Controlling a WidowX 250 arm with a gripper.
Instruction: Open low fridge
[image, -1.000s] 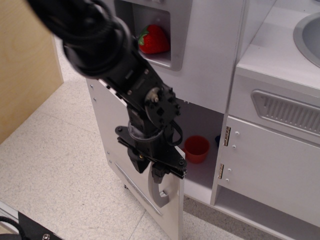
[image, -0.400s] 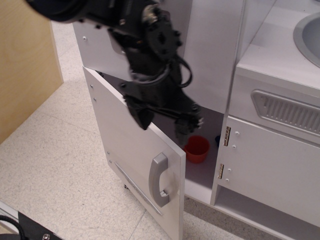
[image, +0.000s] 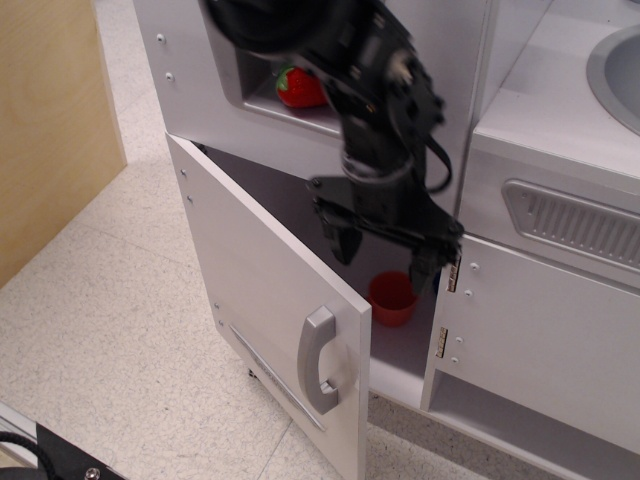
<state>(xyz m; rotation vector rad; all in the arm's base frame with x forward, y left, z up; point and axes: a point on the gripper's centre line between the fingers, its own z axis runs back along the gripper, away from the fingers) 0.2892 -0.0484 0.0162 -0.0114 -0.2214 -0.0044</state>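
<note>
1. One arm was in view. Its gripper (image: 383, 252) hung in front of the open compartment, above and to the right of the door's free edge, clear of the grey handle (image: 317, 358).
2. Tool state: the two fingers (image: 338, 238) stood widely spread and nothing lay between them. No contact with the door or handle was visible.
3. Task object: the low fridge (image: 265, 300) door occupied the lower left of the cabinet. It stood swung well out toward the near left, hinged on its left side, with its handle near the free edge at the lower right of the panel and a thin grey strip (image: 272, 375) running along the lower part.
4. Interior was exposed: a red cup (image: 392, 297) sat on the compartment floor, just below the right finger. A red strawberry (image: 299, 87) sat in the niche above, partly hidden by the arm.
5. To the right, the smaller white door (image: 545, 320) with brass hinges (image: 454, 272) was shut, with a grey vent (image: 572, 222) above it.
6. Judged step: opening looked only partly done, and the arm appeared to be moving to the opening behind the door's free edge to push it wider from inside.
7. Next move, as a judgement: a push on the door's inner face near the free edge to open it wider, keeping the right finger off the cup and the fingers off the cabinet frame.
</note>
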